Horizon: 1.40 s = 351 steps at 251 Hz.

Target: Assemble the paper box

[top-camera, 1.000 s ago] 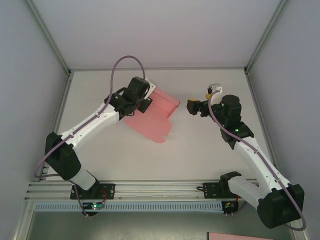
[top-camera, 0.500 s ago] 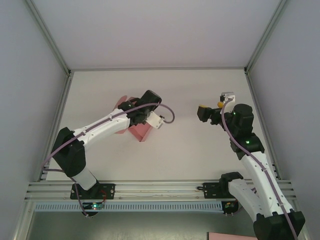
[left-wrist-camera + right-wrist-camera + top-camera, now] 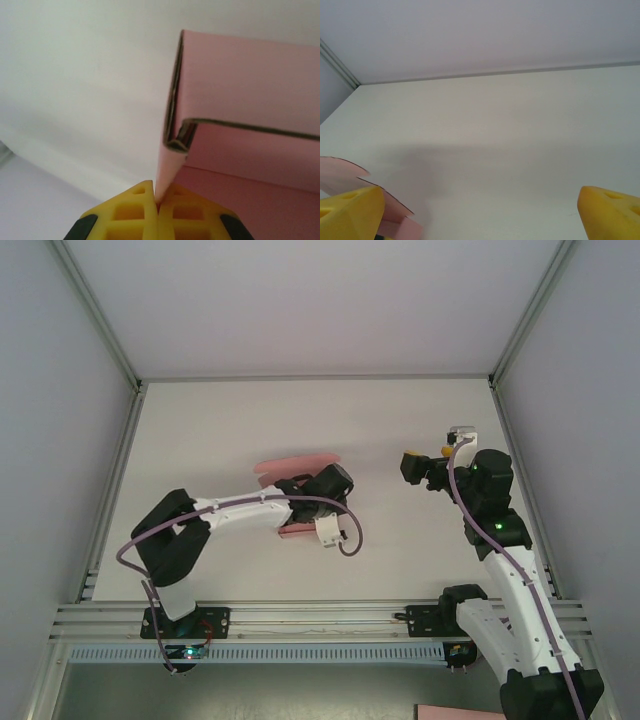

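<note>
left tool (image 3: 157, 204): yellow fingers pressed together, pinching a thin edge of the paper box (image 3: 240, 80); bottom centre of the left wrist view.
right tool (image 3: 480, 212): spread wide, nothing between the fingers (image 3: 350, 212), which sit lower left and lower right in the right wrist view. In the top view it is right of centre (image 3: 412, 465), facing left.
paper box: pink paperboard, partly folded. The left wrist view shows panels meeting at a corner, with brown cut edges. In the top view it is at centre frame, mostly under the left wrist, with a pink strip (image 3: 295, 462) above it and a small bit below. Can't tell if it touches the counter. In the right wrist view a pink flap shows lower left (image 3: 340, 172).
gap: box and right tool are apart, bare counter between.
left arm (image 3: 230, 512): bent, reaching from lower left to centre.
right arm (image 3: 500, 550): runs up the right side.
counter (image 3: 400, 420): plain white, matte.
room: enclosure with pale grey walls (image 3: 300, 300) at the back, left and right; metal frame posts (image 3: 93, 310) upper left and upper right; slotted rail (image 3: 320, 618) across the bottom carrying both bases.
count: 2 arms; 2 tools; 1 paper box; 2 purple cables (image 3: 120, 558), one per arm; 2 posts.
extra: pink patch (image 3: 470, 712) at the bottom right edge, below the rail and cut off. Can't tell what it is.
</note>
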Each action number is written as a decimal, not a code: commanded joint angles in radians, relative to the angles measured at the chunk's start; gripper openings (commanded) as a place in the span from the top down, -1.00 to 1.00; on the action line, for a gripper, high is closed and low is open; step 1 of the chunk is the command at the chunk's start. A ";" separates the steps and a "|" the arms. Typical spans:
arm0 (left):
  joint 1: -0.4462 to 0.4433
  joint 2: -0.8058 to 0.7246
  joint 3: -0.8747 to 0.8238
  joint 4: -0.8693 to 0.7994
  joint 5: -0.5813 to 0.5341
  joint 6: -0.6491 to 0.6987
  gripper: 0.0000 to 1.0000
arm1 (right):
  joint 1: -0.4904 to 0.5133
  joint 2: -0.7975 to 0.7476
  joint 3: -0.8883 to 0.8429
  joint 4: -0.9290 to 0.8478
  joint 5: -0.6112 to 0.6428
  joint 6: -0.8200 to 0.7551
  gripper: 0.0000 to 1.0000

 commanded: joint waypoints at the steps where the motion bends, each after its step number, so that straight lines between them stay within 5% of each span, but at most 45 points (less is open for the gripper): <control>1: -0.020 0.066 -0.035 0.110 0.078 0.029 1.00 | -0.009 -0.005 -0.019 0.011 -0.035 0.006 -0.97; 14: -0.022 0.089 -0.041 0.149 0.071 0.024 0.99 | -0.011 -0.006 -0.025 0.017 -0.036 0.014 -0.97; 29: -0.027 0.104 -0.040 0.174 0.070 0.004 0.66 | -0.011 -0.008 -0.029 0.021 -0.042 0.018 -0.97; 78: -0.034 0.068 0.002 0.123 0.068 -0.068 0.23 | -0.015 -0.008 -0.033 0.023 -0.049 0.020 -0.97; 209: -0.042 -0.157 0.035 0.010 0.012 -0.295 -0.49 | -0.018 0.030 -0.031 0.022 -0.088 0.034 -0.97; 242: -0.049 -0.209 0.031 0.071 -0.067 -0.454 -1.00 | -0.015 0.094 -0.016 -0.033 -0.149 0.056 -0.97; 269: -0.053 -0.271 -0.009 0.308 -0.245 -0.732 -1.00 | 0.052 0.144 -0.069 -0.010 -0.157 0.133 -0.89; 287: -0.050 -0.334 -0.022 0.386 -0.391 -1.053 -1.00 | 0.143 0.185 -0.107 0.008 -0.119 0.152 -0.83; 326: 0.007 -0.489 -0.059 0.134 -0.411 -1.879 -1.00 | 0.303 0.305 -0.094 -0.006 -0.041 0.157 -0.75; 351: 0.027 -0.551 -0.135 -0.019 -0.595 -2.269 -1.00 | 0.352 0.371 -0.091 -0.027 0.011 0.166 -0.72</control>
